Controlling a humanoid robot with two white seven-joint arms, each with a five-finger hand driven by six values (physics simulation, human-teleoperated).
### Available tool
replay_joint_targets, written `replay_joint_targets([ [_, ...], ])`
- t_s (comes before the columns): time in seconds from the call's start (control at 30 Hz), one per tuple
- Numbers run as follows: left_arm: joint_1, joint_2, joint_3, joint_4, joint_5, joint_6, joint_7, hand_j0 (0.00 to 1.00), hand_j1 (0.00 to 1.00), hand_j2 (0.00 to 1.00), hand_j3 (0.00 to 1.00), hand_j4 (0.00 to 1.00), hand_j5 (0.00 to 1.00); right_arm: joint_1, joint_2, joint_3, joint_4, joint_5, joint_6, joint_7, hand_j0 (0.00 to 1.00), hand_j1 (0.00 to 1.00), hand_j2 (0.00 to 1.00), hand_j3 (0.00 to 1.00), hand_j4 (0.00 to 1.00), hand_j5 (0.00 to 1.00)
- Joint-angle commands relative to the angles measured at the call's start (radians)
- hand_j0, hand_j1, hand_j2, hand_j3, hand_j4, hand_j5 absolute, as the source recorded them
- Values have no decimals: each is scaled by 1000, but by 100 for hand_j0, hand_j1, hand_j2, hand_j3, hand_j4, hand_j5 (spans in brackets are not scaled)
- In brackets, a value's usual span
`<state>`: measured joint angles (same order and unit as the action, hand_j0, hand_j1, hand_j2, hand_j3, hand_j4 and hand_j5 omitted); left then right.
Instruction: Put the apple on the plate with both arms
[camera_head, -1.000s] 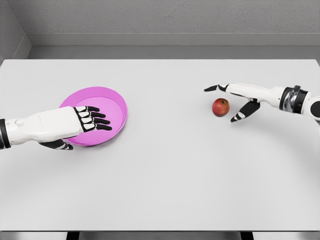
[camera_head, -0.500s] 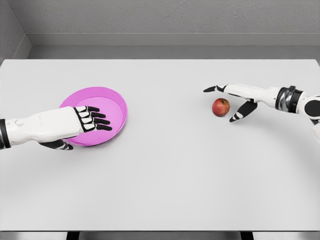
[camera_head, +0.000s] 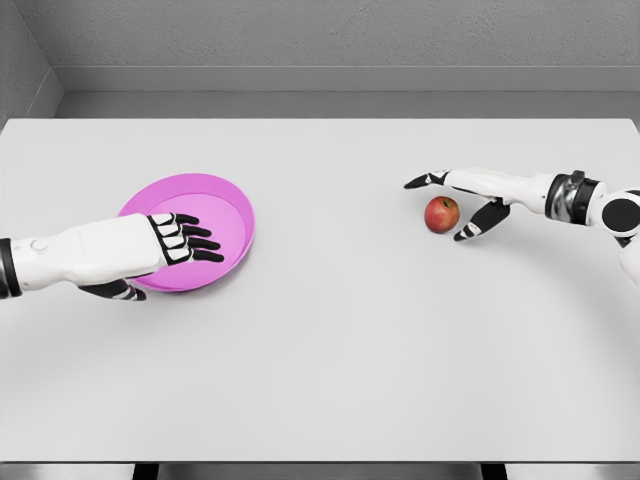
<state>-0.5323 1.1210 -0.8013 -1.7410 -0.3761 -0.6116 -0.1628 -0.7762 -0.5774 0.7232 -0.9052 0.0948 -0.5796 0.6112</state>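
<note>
A red apple sits on the white table, right of centre. My right hand hovers around it, open, with one finger stretched past its far side and the thumb near its right side; it holds nothing. At the left lies a pink plate. My left hand covers the plate's near left rim, the fingers over the rim and the thumb below it, and it is open over the plate.
The white table ends at a grey wall behind. Bare surface stretches between the plate and the apple.
My right hand has crept slightly left, closer around the apple. The left hand, the plate and the apple have not moved.
</note>
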Motion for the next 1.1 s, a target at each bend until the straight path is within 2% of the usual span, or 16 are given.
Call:
replay_joint_targets([
  [0.0,0,0,1,0,6,1,0,100,100,100,100,100,100,0,1,-2,0,-4,-8,0,82,82,82,82,82,82],
  [0.1,2,0,1,0,6,1,0,100,100,100,100,100,100,0,1,-4,12,-4,-17,0,81,81,81,81,81,81],
  [0.17,2,2,1,0,6,1,0,100,100,100,100,100,100,-2,1,-4,22,-3,-29,0,76,76,76,76,76,76],
  [0.33,2,0,1,0,6,1,0,100,100,100,100,100,100,0,1,-10,31,23,-31,0,73,73,73,73,73,73],
  [0.37,2,0,1,0,6,1,0,100,100,100,100,100,100,-2,2,-10,31,23,-31,0,70,70,70,70,70,70],
  [0.5,2,2,1,0,6,1,0,100,100,100,100,100,100,-2,2,-10,31,25,-31,0,69,69,69,69,69,69],
  [0.6,2,2,1,0,6,1,0,100,100,100,100,100,100,-2,14,-11,46,23,-31,0,59,59,59,59,59,59],
  [0.97,2,2,1,0,6,1,0,100,100,100,100,100,100,0,47,-36,48,20,-31,0,55,55,55,55,55,55],
  [1.07,2,2,1,0,6,1,0,100,100,100,100,100,100,2,53,-51,48,14,-31,0,47,47,47,47,47,47],
])
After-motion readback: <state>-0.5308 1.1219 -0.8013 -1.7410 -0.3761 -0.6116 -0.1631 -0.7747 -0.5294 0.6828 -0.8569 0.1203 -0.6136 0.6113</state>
